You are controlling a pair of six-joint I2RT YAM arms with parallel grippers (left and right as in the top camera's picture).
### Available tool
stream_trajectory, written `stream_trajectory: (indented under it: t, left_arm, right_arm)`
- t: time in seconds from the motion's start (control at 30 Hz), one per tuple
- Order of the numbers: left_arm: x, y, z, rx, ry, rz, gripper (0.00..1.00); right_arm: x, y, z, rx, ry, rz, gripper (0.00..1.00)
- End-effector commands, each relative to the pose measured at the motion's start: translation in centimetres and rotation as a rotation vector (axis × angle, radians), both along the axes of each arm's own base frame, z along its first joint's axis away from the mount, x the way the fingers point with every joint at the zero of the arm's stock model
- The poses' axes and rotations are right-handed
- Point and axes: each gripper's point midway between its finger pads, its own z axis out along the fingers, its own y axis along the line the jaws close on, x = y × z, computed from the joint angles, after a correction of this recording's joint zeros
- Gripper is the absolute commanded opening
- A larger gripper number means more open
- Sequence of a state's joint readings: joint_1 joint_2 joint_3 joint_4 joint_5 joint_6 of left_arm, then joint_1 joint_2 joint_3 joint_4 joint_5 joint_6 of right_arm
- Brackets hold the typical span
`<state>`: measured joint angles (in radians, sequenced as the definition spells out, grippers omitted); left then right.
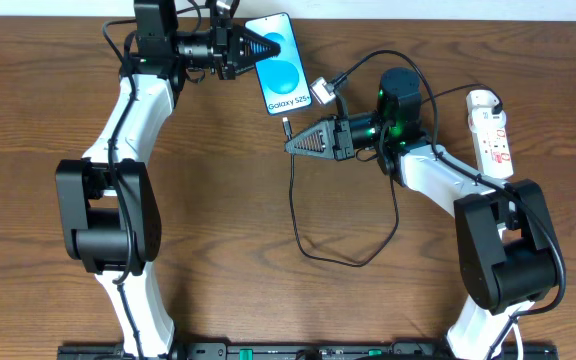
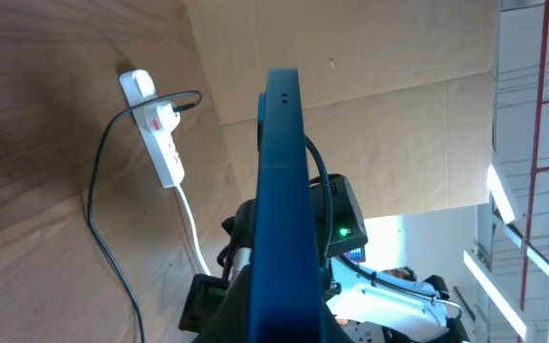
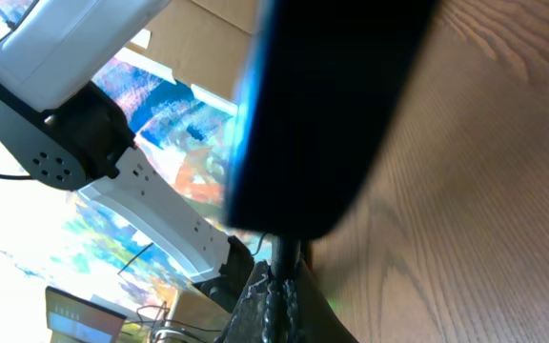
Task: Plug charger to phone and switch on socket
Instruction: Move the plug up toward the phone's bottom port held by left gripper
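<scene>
My left gripper [image 1: 256,47] is shut on the phone [image 1: 282,62] and holds it at the table's far side, its light blue screen up. The left wrist view shows the phone [image 2: 284,181] edge-on between my fingers [image 2: 276,319]. My right gripper [image 1: 291,144] is shut on the charger [image 1: 296,215], the thin black cable, just behind its plug tip [image 1: 286,125]. In the right wrist view the tip [image 3: 286,250] sticks out of my fingers [image 3: 279,297] and seems to meet the phone's dark end [image 3: 322,114], but it stops just short of it. The socket [image 1: 491,135] lies at the far right.
The black cable loops across the table's middle and runs to the socket's rounded end [image 2: 137,86]. The socket's thick white cord [image 2: 193,229] trails toward the right arm's base. A cardboard wall [image 2: 370,105] stands behind the table.
</scene>
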<state>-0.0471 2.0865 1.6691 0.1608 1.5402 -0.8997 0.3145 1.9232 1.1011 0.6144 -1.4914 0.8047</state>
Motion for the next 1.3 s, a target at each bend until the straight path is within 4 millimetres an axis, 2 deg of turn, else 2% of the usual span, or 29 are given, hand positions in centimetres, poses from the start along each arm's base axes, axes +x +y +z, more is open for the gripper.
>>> stream_trajectory:
  t: [0.0, 0.13, 0.5, 0.9, 1.27]
  left_arm:
    - [-0.9, 0.4, 1.8, -0.011, -0.088, -0.023, 0.08]
    - [-0.8, 0.5, 1.8, -0.011, -0.092, -0.022, 0.07]
    - [-0.8, 0.5, 1.8, -0.011, -0.091, -0.022, 0.07]
    - [-0.9, 0.5, 1.8, -0.011, -0.087, -0.022, 0.07]
    - [-1.0, 0.1, 1.8, -0.011, -0.072, -0.029, 0.07]
  right_arm:
    - [-0.4, -0.3, 0.5, 0.011, -0.017, 0.022, 0.01]
    - [-0.3, -0.8, 1.0, 0.030, -0.069, 0.029, 0.01]
    - [-0.1, -1.0, 1.0, 0.030, -0.069, 0.024, 0.01]
    - [1.1, -1.8, 0.9, 0.025, -0.071, -0.032, 0.01]
    - [1.1, -1.8, 0.9, 0.024, -0.071, -0.033, 0.01]
